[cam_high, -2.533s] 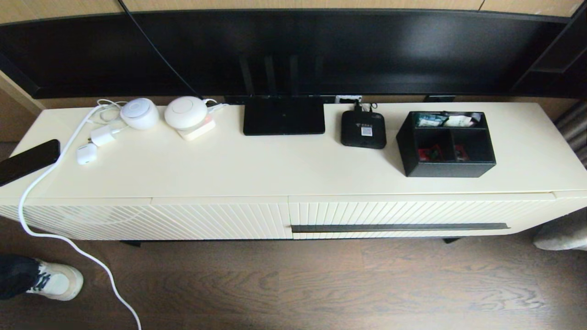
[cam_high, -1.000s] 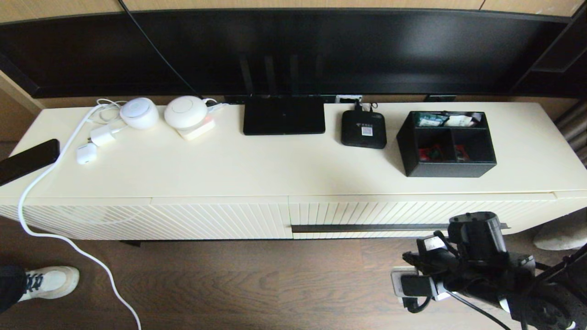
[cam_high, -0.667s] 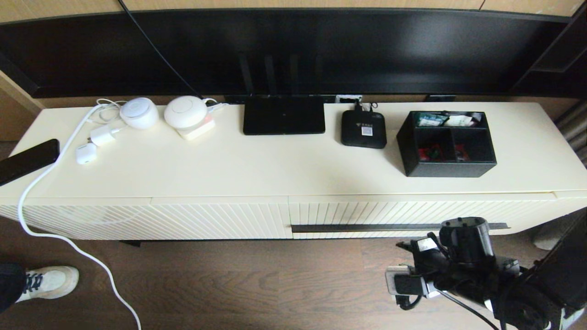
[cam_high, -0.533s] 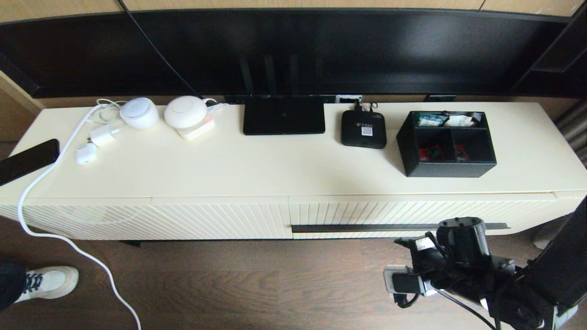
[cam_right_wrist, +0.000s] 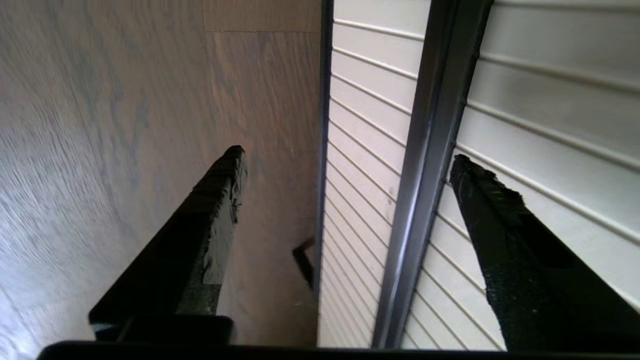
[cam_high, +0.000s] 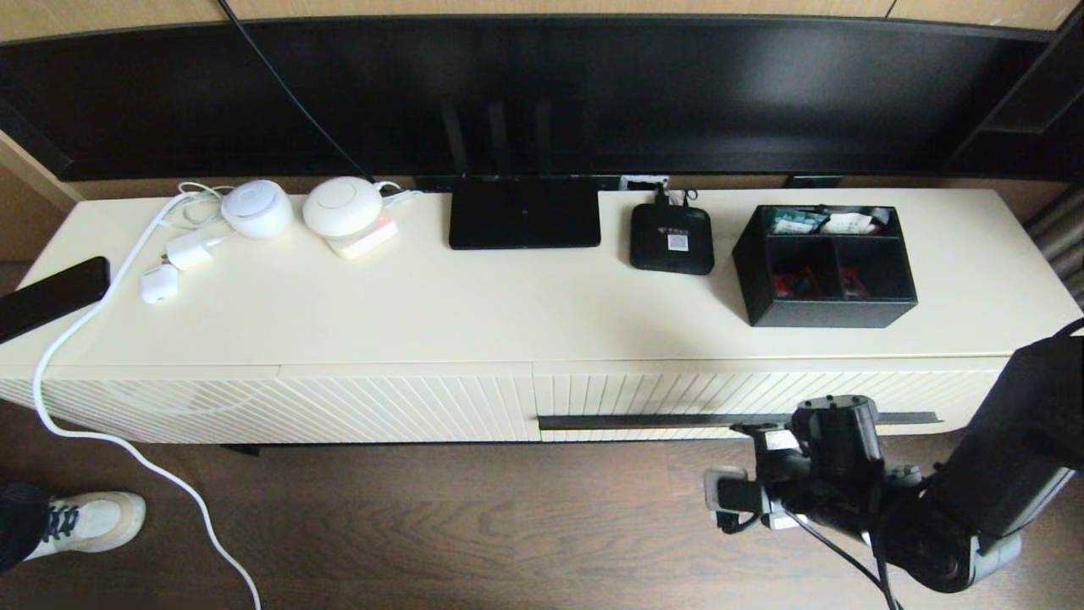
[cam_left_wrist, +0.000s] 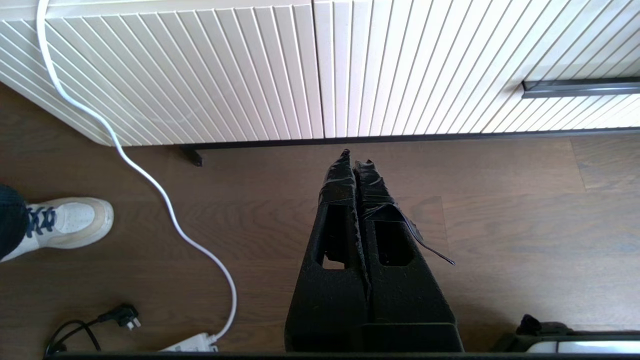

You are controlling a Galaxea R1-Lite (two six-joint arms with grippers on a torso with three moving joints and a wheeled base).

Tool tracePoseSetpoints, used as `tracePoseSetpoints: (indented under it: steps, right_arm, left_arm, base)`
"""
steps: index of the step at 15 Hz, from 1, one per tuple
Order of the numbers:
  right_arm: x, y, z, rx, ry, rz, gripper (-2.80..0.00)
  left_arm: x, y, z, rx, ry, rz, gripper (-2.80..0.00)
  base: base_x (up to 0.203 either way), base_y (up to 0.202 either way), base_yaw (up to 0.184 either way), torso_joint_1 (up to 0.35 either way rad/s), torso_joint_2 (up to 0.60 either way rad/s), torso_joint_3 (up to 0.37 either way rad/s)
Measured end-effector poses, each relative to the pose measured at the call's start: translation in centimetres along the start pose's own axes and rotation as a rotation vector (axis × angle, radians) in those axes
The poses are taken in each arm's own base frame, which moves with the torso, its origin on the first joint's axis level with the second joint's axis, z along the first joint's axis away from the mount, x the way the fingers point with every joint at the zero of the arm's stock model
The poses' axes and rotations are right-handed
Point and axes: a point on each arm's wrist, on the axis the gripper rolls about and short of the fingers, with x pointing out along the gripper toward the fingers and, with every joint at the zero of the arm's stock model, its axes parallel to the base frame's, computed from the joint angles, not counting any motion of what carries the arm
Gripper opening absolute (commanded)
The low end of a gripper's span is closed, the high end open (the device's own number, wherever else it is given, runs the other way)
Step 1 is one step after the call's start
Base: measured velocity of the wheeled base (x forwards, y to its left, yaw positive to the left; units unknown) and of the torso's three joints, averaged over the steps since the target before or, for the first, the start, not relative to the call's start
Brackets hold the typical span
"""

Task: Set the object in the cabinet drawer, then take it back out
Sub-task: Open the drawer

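Between my spread right fingers (cam_right_wrist: 220,220) runs the dark bar handle (cam_right_wrist: 425,165) of the cabinet drawer (cam_high: 762,391). My right gripper (cam_right_wrist: 350,160) is wide open and grips nothing; one finger sits on the floor side of the handle, the other over the ribbed drawer front. Seen from my head, that gripper (cam_high: 826,417) is low in front of the drawer, toward the handle's right end. The drawer is closed. My left gripper (cam_left_wrist: 356,162) hangs over the wooden floor (cam_left_wrist: 500,225) near the cabinet base, fingers pressed together and empty. On the cabinet top (cam_high: 508,305), above the drawer, the black organizer box (cam_high: 823,266) stands upright with small packets in its compartments, just right of a small black box (cam_high: 671,239).
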Motion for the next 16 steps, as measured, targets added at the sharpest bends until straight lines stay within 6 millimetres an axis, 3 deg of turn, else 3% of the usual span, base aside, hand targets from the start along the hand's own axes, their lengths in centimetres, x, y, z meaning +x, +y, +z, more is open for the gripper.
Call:
tracePoseSetpoints:
  steps: [5,16]
  right_arm:
    - [1.6,-0.7,0.2,0.129,-0.03,-0.015,0.0]
    - [3.4,0.4,0.2,0.122,-0.07,0.027,0.0]
  left_arm:
    - [0.0,0.0,0.0,0.0,0.0,0.0,-2.8]
    - [0.0,0.0,0.0,0.0,0.0,0.0,-2.8]
  base:
    - [0.0,0.0,0.0,0.0,0.0,0.0]
    - [0.0,0.0,0.0,0.0,0.0,0.0]
